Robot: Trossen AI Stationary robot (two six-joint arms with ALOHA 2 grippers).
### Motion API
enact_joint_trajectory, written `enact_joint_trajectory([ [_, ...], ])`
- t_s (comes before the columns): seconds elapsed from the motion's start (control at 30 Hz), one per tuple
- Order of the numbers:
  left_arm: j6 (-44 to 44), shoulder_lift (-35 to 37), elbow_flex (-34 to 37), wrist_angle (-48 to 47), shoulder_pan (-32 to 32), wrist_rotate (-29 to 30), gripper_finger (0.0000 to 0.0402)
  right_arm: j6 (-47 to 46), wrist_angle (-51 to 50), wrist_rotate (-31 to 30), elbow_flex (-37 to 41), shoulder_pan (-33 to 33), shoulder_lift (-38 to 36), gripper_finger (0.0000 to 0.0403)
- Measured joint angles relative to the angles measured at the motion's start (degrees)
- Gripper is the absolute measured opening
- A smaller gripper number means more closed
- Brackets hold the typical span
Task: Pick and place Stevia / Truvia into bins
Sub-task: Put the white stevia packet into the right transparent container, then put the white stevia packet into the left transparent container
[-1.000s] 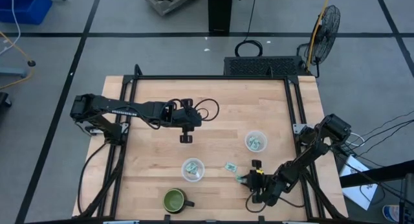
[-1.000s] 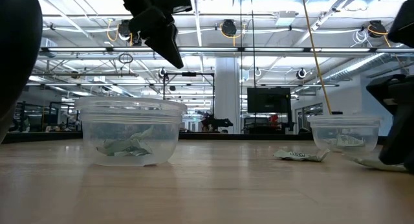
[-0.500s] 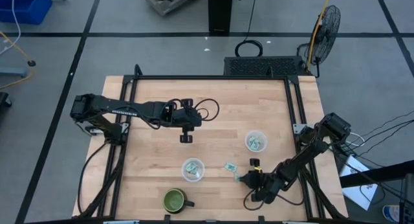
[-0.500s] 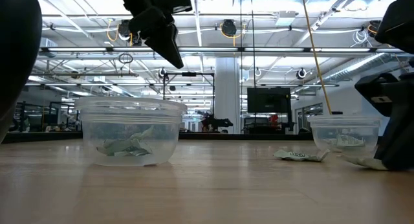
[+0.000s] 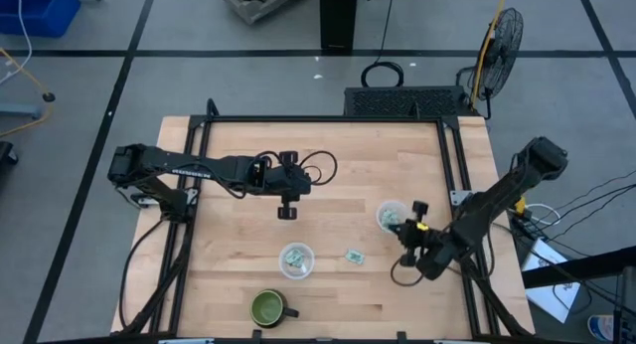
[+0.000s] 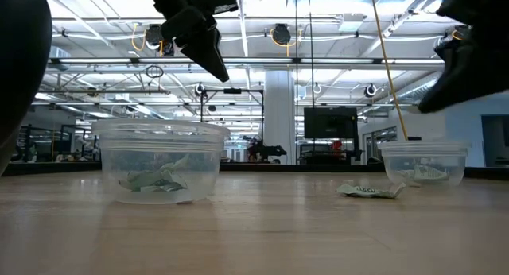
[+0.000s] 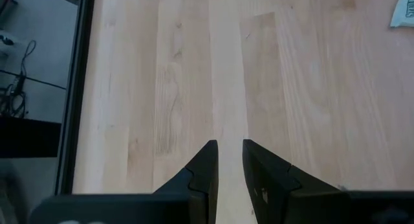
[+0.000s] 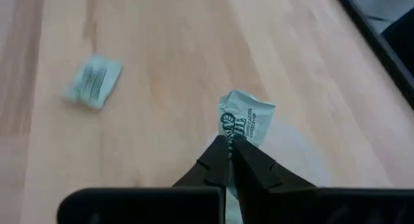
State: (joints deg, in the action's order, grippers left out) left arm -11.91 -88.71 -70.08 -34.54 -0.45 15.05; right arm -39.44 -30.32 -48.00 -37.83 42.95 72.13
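My right gripper (image 8: 230, 145) is shut on a crumpled green-and-white Stevia packet (image 8: 244, 118), held above the table near the right clear cup (image 5: 394, 217); in the high view this gripper (image 5: 405, 237) is just in front of that cup. Another packet (image 5: 353, 256) lies flat on the wood between the two cups. The left cup (image 5: 295, 258) and the right cup each hold packets. My left gripper (image 5: 286, 213) hangs over the table's middle, its fingers (image 7: 208, 154) open with nothing between them. My right gripper pinches the packet's near edge (image 8: 233, 132) between its two fingertips. The fingers slant down toward the table. The packet sticks out beyond the tips, crumpled and lifted clear of the wood.
A dark green mug (image 5: 268, 306) stands near the front edge, left of centre. A black frame (image 5: 453, 175) runs along the table's sides and back. Bare wood lies between my left gripper and the cups.
My right gripper has taken hold of the packet that lay by the table's near right part and has risen with it, moving toward the far edge and the right cup. The packet is now lifted clear of the table.
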Motion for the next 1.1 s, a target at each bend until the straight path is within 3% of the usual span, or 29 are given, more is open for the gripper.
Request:
enact_joint_trajectory([
  [0.17,-0.26,0.0,0.0,0.46,0.0,0.0,0.0076,-1.49,-8.57,0.82,-0.04,-5.53,-2.91,0.0004],
  [0.27,-0.25,0.0,0.0,0.8,0.0,-0.02,0.0076,-5.12,-12.93,7.39,0.21,-9.66,-2.76,0.0006],
  [0.37,-0.26,0.0,0.0,0.87,0.0,-0.04,0.0076,-4.64,-12.01,13.64,1.3,-12.6,-2.43,0.0015],
  [0.7,0.97,0.0,0.0,2.26,0.0,-0.85,0.0076,5.44,-3.24,15.14,2.67,-15.9,-2.54,0.0084],
  [0.9,2.16,0.0,0.11,5.09,-0.06,-12.37,0.0076,7.61,1.11,15.08,2.67,-16.43,-4.01,0.0107],
  [1.1,3.25,-1.05,2.54,18.29,-1.35,-23.98,0.0076,13.4,4.63,14.46,2.67,-16.43,-6.8,0.0104],
])
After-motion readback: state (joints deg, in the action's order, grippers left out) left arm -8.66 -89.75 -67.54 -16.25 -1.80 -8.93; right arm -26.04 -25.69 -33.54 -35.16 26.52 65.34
